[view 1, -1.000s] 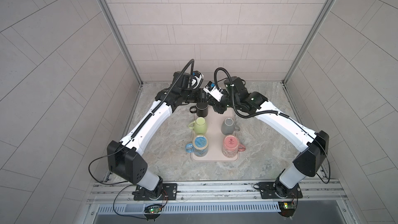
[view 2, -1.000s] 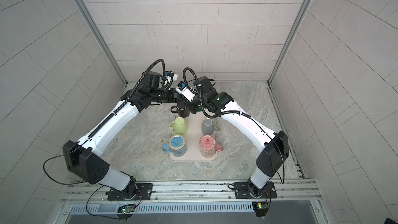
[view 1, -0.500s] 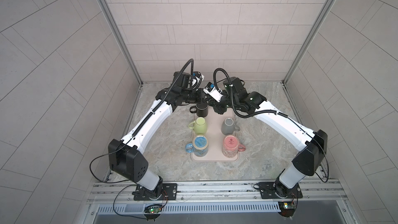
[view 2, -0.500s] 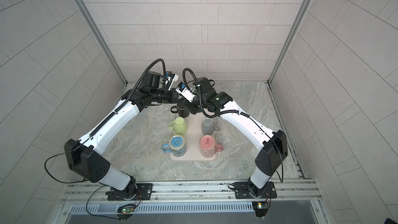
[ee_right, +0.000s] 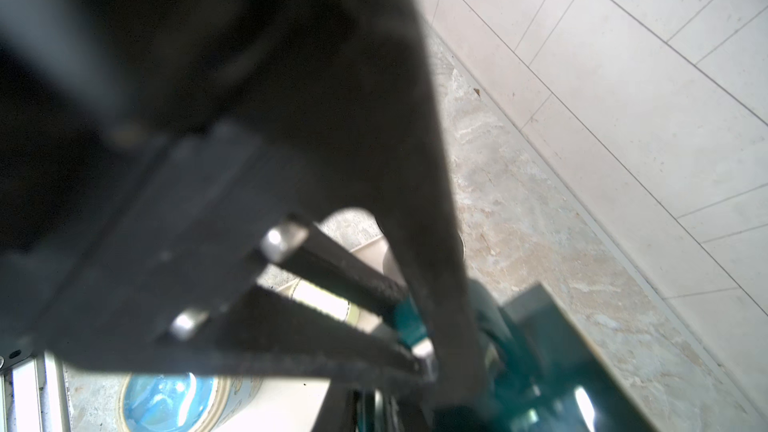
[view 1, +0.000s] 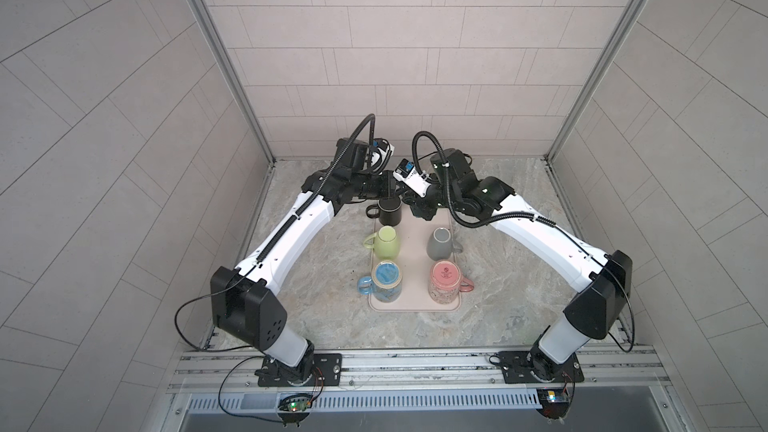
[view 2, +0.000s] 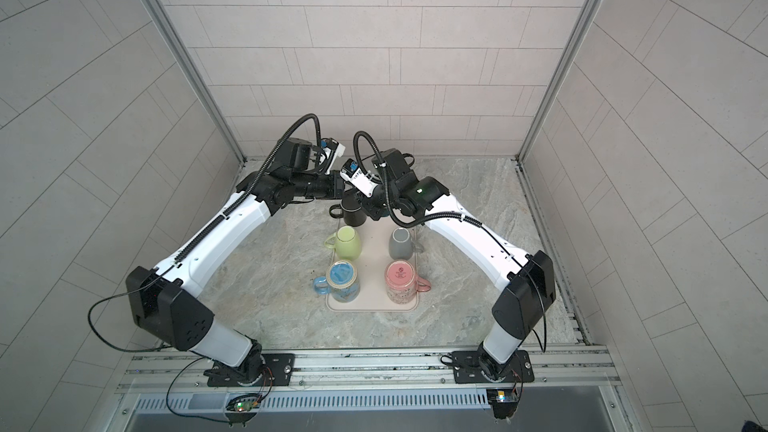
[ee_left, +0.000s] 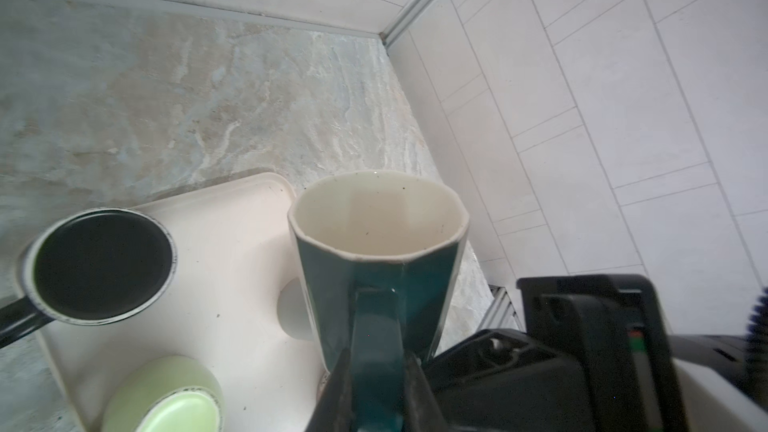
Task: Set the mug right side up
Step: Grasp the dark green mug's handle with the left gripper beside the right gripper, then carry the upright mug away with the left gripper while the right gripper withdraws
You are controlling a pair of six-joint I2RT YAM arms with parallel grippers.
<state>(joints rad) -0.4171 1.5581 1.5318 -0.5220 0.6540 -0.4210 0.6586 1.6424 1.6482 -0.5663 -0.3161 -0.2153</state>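
Teal mug (ee_left: 376, 243) over tray (ee_left: 232, 243); left gripper (ee_left: 376, 392) fingers (ee_left: 420, 394) clamp its handle. Right gripper (view 1: 419, 211) alongside; its fingers' spread we cannot tell.

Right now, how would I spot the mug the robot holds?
Find the beige tray, then its far end. There the left gripper pinches the handle of the teal mug: faceted, cream inside, unlike the black mug and green mug beside it.

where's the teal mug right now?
Left wrist view: teal mug, mouth up, handle in the left pincer, at the tray's far-right corner, right of the black mug.
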